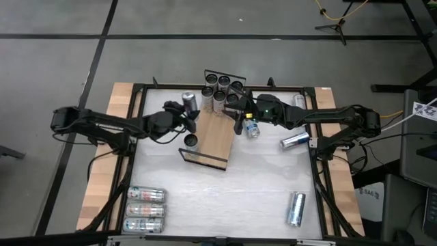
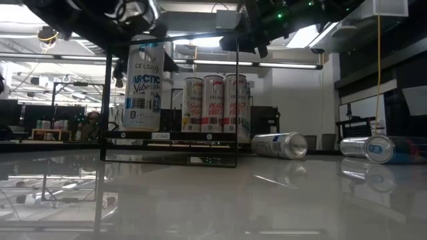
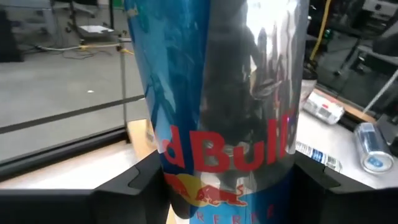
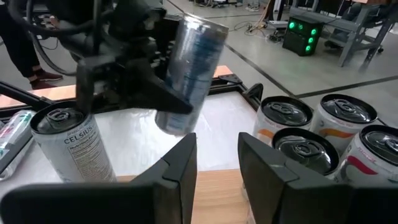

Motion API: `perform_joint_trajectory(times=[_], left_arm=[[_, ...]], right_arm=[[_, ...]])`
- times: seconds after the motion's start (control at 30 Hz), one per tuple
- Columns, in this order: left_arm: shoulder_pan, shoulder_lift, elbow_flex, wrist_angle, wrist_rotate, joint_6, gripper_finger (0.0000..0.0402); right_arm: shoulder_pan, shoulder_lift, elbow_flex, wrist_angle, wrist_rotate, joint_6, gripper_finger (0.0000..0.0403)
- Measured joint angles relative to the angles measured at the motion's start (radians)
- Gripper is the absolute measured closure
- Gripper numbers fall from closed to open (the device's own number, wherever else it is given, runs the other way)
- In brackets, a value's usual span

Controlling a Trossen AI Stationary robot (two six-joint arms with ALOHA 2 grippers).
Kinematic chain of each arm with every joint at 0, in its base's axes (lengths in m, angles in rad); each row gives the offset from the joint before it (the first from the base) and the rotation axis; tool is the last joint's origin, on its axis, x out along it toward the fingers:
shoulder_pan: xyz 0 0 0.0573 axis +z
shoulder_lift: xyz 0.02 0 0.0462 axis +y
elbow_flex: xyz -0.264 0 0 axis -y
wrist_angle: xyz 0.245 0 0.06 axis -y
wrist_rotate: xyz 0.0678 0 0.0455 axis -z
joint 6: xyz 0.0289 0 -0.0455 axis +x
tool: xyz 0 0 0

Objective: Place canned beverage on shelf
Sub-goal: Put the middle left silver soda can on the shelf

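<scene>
- Over the near-left part of the shelf [image 1: 214, 139], my left gripper [image 1: 183, 113] is clamped around a Red Bull can [image 3: 224, 106]; the left wrist view shows the blue-and-silver can filling the space between my two dark fingers [image 3: 134, 183], which press on its sides.
- From above, that can [image 1: 189, 102] sits at the board's far-left corner area, and I cannot tell whether it rests on the wood or hangs just off it.
- My right gripper [image 1: 240, 120] hovers at the shelf's right edge, fingers [image 4: 177, 168] parted only narrowly with nothing between them; bare wood shows through the gap.
- The right wrist view shows the held can [image 4: 189, 74] tilted in my left gripper, a white Celsius can [image 4: 69, 146] upright beside it, and a cluster of upright cans [image 4: 323, 134] at the board's other end.
- The low view alone gives the labels side-on: the Celsius can [image 2: 142, 83] standing behind the black wire rail [image 2: 107, 100], three more upright cans [image 2: 213, 103] further back, and three cans lying flat [image 2: 280, 145] on the white table [image 2: 267, 200].
- Only the high view shows three cans lying together [image 1: 145, 208] at the table's near-left corner and one more [image 1: 296, 208] near-right.
</scene>
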State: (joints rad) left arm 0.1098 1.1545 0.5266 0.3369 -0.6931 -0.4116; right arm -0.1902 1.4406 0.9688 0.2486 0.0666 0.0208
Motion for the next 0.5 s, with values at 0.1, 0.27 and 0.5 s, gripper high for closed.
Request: perform_joint_trajectory(times=[0.1, 0.27, 0.5], left_arm=[[0.033, 0.046, 0.0, 0.053, 0.044, 0.029, 0.0181], [0.066, 0.123, 0.0, 0.105, 0.108, 0.031, 0.0178], [0.065, 0.227, 0.0, 0.178, 0.139, 0.032, 0.0177]], right_arm=[[0.0, 0.0, 0.0, -0.012, 0.0, 0.0, 0.029], [0.0, 0.0, 0.0, -0.029, 0.0, 0.0, 0.029], [0.0, 0.0, 0.0, -0.033, 0.0, 0.0, 0.029]])
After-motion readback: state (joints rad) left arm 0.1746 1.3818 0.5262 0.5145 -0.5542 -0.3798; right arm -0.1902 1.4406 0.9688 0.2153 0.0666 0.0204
